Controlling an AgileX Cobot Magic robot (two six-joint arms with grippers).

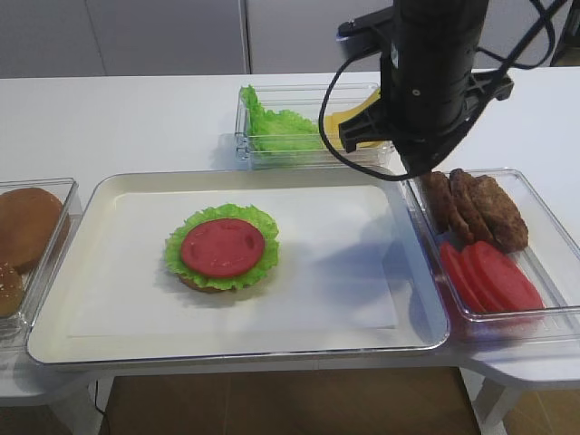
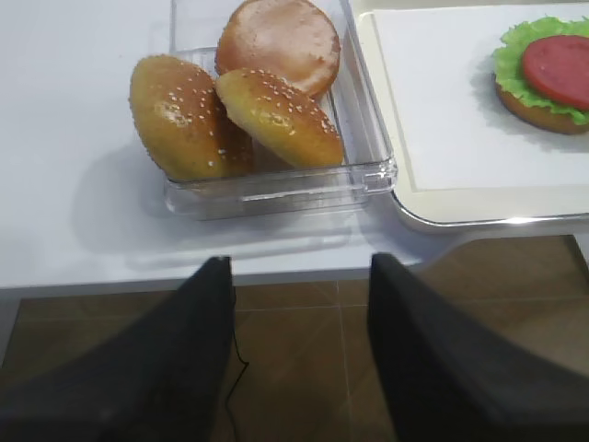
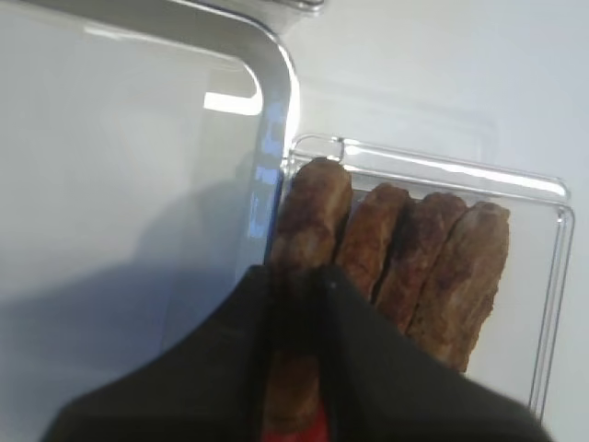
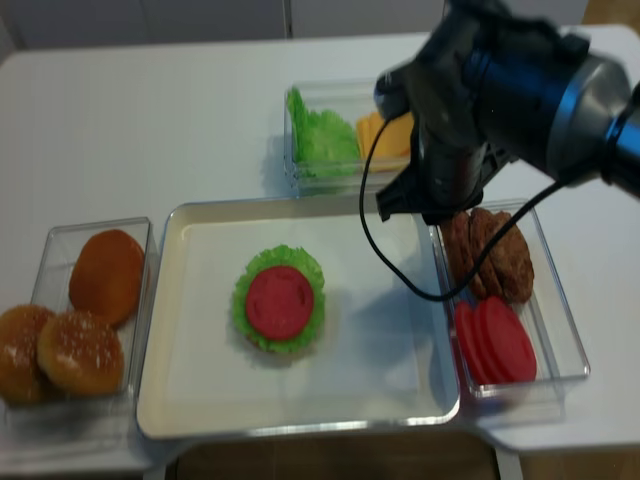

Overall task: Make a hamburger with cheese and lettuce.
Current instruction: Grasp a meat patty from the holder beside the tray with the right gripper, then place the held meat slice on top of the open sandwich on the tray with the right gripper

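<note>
Hamburger (image 1: 222, 249) half-built on a pale rectangular tray (image 1: 109, 340) with rounded corners: brown bun base, frilly green leaf spreading past it, smooth round red tomato slice on top. Sits left of the tray's middle, well apart from every rim. No patty on the stack.

Beyond the tray's far edge, a clear plastic box (image 1: 243, 149) with ruffled bright green lettuce (image 1: 276, 127) in its left part and thin flat pale-yellow cheese (image 4: 385, 132) slices in its right part, partly hidden behind the arm.

Right of the tray, another clear box (image 1: 553, 313): rough, grilled dark-brown patties (image 1: 476, 207) standing on edge side by side at the far end, glossy red tomato slices (image 1: 489, 276) overlapping at the near end.

Left of the tray, a third clear box (image 2: 276, 189) with three buns (image 2: 267, 110): two domed and seeded, one smooth and flat-topped.

Right gripper (image 3: 296, 304) at the end of a bulky black arm, down over the patties; in the wrist view its dark fingers (image 3: 363, 359) set on either side of the leftmost patty, closed on it.

Left gripper (image 2: 299, 354) off the near left edge of the white table, above a brown tiled floor; two broad black fingers (image 2: 198, 350) spread wide apart, nothing between them.
</note>
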